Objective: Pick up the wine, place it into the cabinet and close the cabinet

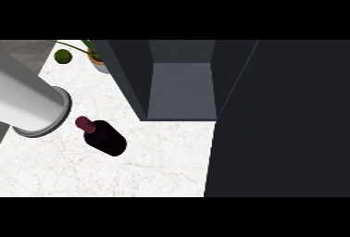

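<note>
- Head view is showing neither of the robot's hands, so how far either one is open, or whether it has hold of anything, cannot be told.
- Nearest the robot, the counter (137, 176) is showing a white marbled top, bare along its near edge.
- A little farther in, toward the counter's left side, the wine (104, 135) is standing on the marble, its dark body and red cap pointing up toward the viewer; nothing is touching it.
- Just beside the wine, at the left edge, a large grey cylinder (31, 104) with a flanged rim is crossing the marble; what it belongs to is not clear.
- On the right, the cabinet door (280, 120) is hanging open as a dark panel, covering the counter's right side.
- Beyond the wine, the cabinet (181, 88) is standing open, its grey interior looking unoccupied.
- At the far left corner, a potted plant (92, 55) is sitting just beside the cabinet's left wall.
- Judging by this, the task is sitting at its first step: the wine is not yet picked up.
- The next move is likely calling for a hand to come to the wine and curl round its body, keeping it upright and avoiding the cylinder close by.
</note>
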{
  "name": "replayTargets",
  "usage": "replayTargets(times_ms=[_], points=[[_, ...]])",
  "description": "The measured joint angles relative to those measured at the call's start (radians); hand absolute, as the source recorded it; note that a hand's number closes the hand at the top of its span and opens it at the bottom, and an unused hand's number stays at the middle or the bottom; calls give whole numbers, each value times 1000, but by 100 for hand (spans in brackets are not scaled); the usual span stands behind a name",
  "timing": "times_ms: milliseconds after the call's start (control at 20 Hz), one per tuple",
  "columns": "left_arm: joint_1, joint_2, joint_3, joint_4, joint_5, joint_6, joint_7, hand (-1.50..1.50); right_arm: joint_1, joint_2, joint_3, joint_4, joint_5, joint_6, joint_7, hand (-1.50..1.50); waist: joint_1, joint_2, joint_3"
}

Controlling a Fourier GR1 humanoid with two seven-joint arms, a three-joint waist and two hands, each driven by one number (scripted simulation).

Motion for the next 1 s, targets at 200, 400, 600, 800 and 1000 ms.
replayTargets(times_ms=[200,400,600,800,1000], points=[[1,-1,18,13,4,-8,29,-150,-78,-11,-33,-7,2,-25,91,-150,-2,0,0],[-29,-7,8,1,-22,34,48,-150,-121,-21,-57,-15,3,-33,151,-150,-5,0,0],[-51,-26,-7,3,-63,53,57,-150,-197,-28,-74,-19,9,-61,226,-150,-7,0,0],[-57,-55,-17,2,-105,75,57,-150,-245,-34,-84,-21,15,-74,275,-150,-7,0,0],[-91,-109,-46,76,-205,57,16,-150,-288,-38,-100,-17,17,-78,309,-150,-10,1,0]])
